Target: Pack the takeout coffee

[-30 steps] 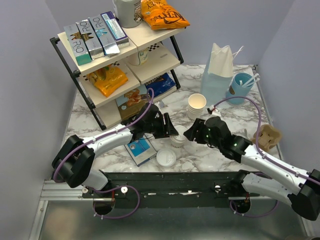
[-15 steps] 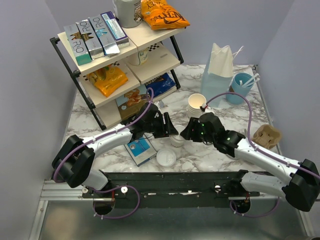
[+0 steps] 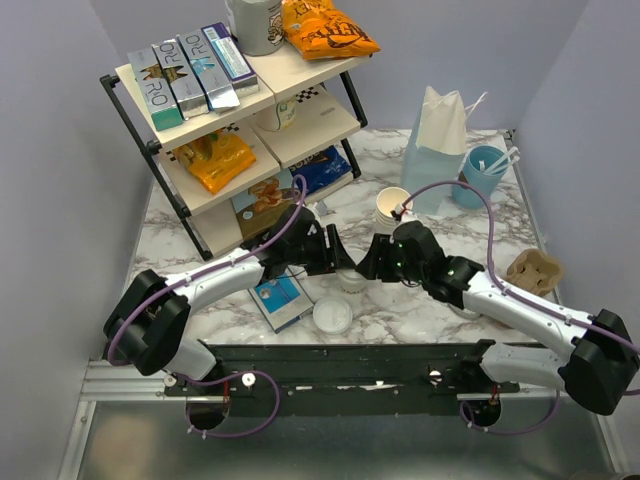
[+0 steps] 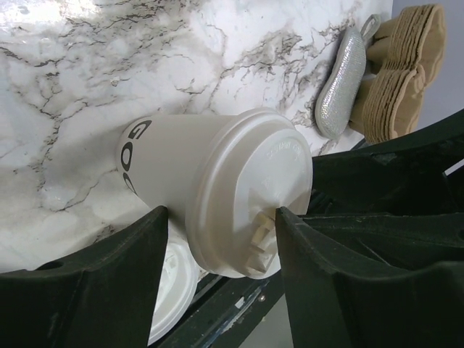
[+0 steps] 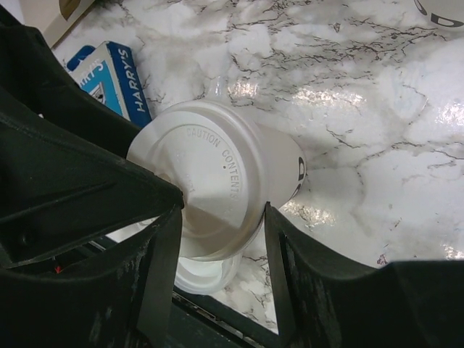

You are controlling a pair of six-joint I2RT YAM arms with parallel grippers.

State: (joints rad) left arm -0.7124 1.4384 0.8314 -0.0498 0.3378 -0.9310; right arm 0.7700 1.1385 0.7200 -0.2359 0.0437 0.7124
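Note:
The takeout coffee (image 3: pixel 352 281), a cream paper cup with a white sip lid, stands on the marble table (image 3: pixel 440 300) between both arms. My left gripper (image 3: pixel 345 268) comes in from the left and is closing on it. In the left wrist view its fingertips reach the takeout coffee (image 4: pixel 217 181) at the lid's rim and spout, my left gripper (image 4: pixel 223 214) straddling it. My right gripper (image 3: pixel 368 268) reaches in from the right. The right wrist view shows the takeout coffee (image 5: pixel 210 181) seen lid-on, with my right gripper (image 5: pixel 222 210) part open at the lid's edge.
A loose white lid (image 3: pixel 332 315) and a blue box (image 3: pixel 281 298) lie just in front of the cup. Behind it are a stack of lidless cups (image 3: pixel 394 208), a paper bag (image 3: pixel 436 150) and a blue cup (image 3: pixel 482 175). A cardboard carrier (image 3: pixel 533 272) sits right, a shelf rack (image 3: pixel 240 130) back left.
My right arm has swung left up to the cup and its jaws have narrowed at the lid. The left arm has stayed put, closing on the cup.

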